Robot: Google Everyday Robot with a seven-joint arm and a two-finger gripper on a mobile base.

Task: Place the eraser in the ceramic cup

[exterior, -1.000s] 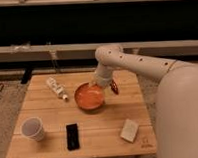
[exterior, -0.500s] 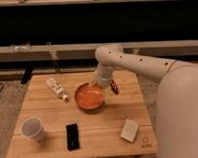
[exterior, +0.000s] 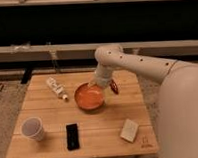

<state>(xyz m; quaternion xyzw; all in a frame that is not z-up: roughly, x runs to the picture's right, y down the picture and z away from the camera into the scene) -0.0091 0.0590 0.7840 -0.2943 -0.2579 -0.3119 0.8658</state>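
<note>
No change is seen since before; the gripper [exterior: 104,85], its state not discernible, is held over the orange bowl [exterior: 89,97], and the near-edge eraser [exterior: 72,136] could be pushed off if approached low.

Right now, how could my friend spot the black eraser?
Start at the wooden table; the robot's gripper hangs over the orange bowl in its middle. Along the near edge, between the white ceramic cup and a pale beige square block, lies the small flat black rectangular eraser: the only black thing there.
</note>
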